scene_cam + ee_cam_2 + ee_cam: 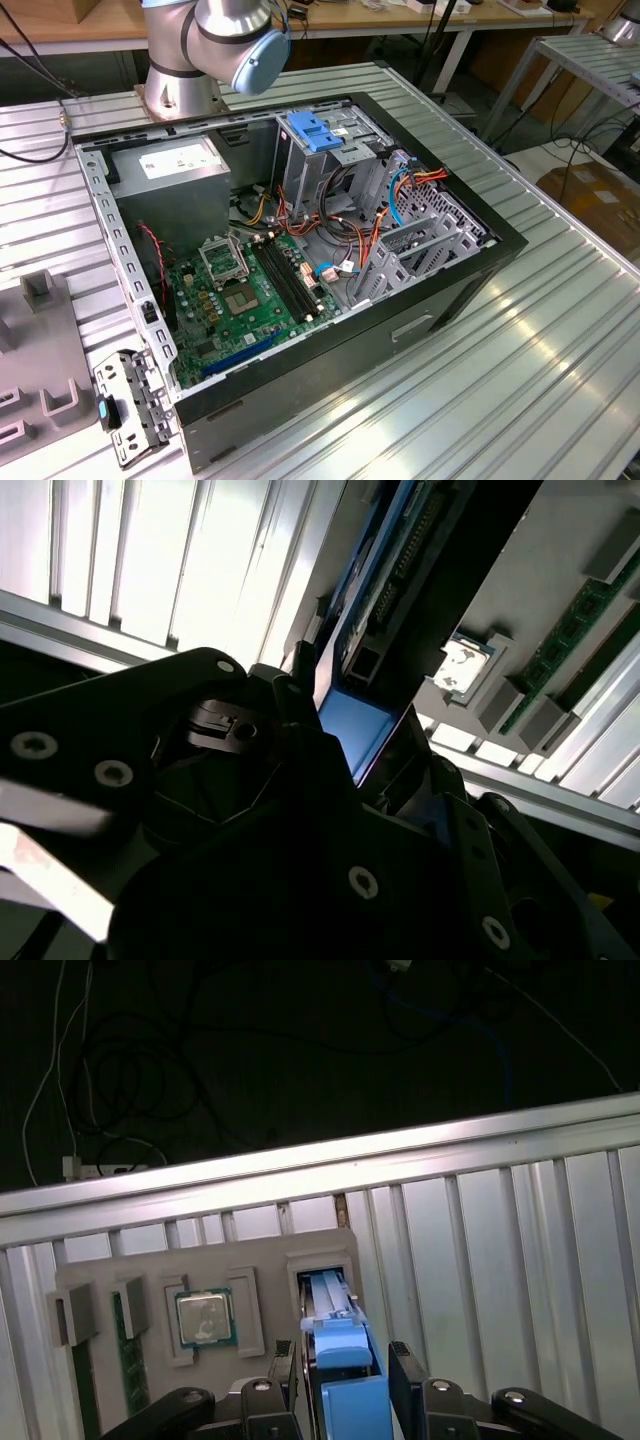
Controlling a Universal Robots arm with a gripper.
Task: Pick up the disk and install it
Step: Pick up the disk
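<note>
Disk (338, 1350) noted edge-on in the first wrist view, blue side rail toward the camera, far end seated in a slot of the grey holder tray (270, 1260). It is not yet clamped by the gripper (345, 1355): a dark finger (287, 1360) is set on either side, and the jaws are part open. In the second wrist view the disk's blue end (355, 730) is seen between dark gripper parts.

In the tray recess next to the slot a processor chip (205, 1317) is held (also recorded in the second wrist view (462, 667)). Green memory sticks (128, 1360) are held further along the tray. The tray is placed close to one edge of the ribbed aluminium worktop (500, 1240); dark floor and cables are seen past that edge.

In the exterior view the tray (40, 340) is cut off at the exterior view's left. An open computer case (500, 245) is laid mid-worktop, with a green motherboard (240, 290) inside. The arm's base (180, 90) is mounted behind it.
</note>
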